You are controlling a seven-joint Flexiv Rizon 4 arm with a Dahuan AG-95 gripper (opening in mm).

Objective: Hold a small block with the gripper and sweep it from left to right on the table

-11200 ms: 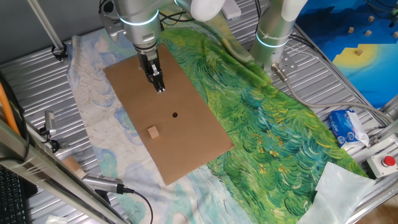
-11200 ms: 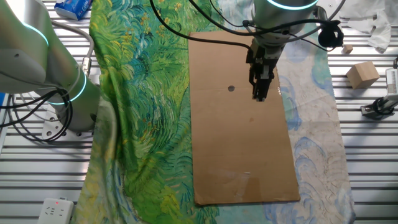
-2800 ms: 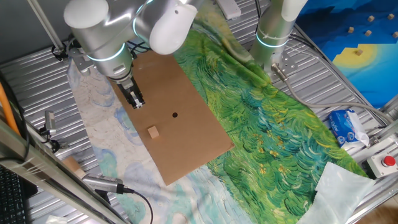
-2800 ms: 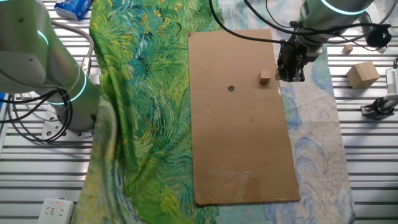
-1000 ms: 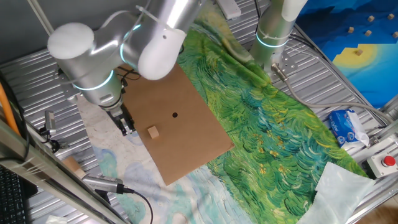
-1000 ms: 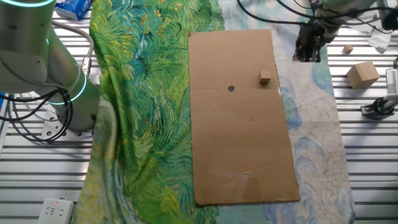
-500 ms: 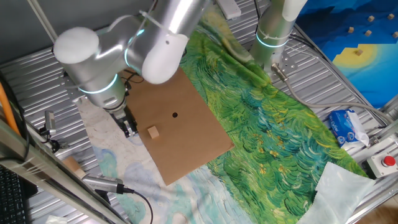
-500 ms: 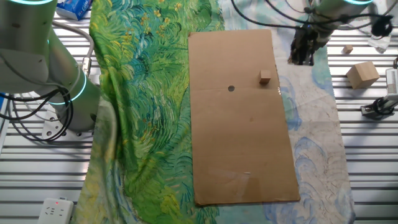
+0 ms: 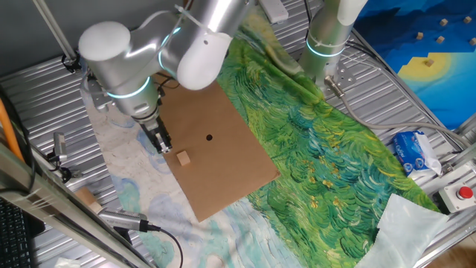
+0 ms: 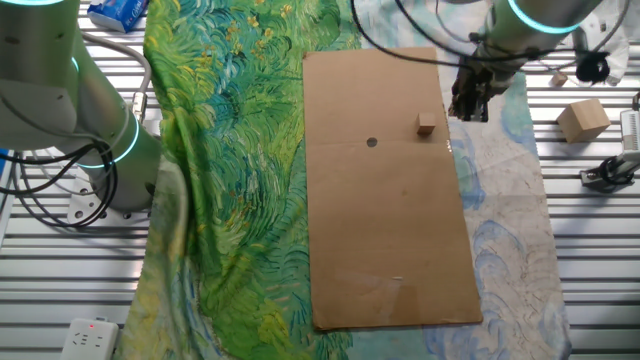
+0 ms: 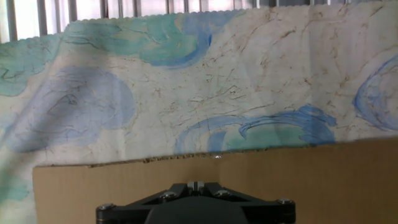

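Note:
The small block (image 9: 182,158) lies loose on the brown cardboard (image 9: 223,160), near its left edge and below the black dot (image 9: 209,137). It also shows in the other fixed view (image 10: 427,123). My gripper (image 9: 162,145) hangs over the cardboard's edge just left of the block, a short gap away and not touching it; the other fixed view shows it (image 10: 468,106) to the block's right. In the hand view the gripper (image 11: 196,185) has its jaws closed together with nothing between them, and the block is out of that view.
A bigger wooden chunk (image 10: 583,119) and a clamp lie on the ribbed table (image 10: 590,240) beyond the pale-blue cloth (image 10: 500,230). A second arm's column (image 9: 327,37) stands at the back on the green cloth (image 9: 327,141). A blue-and-yellow mat (image 9: 435,45) lies at the far right.
My gripper has moved from over the pale-blue cloth back toward the cardboard's edge, closer to the block. The block has not moved.

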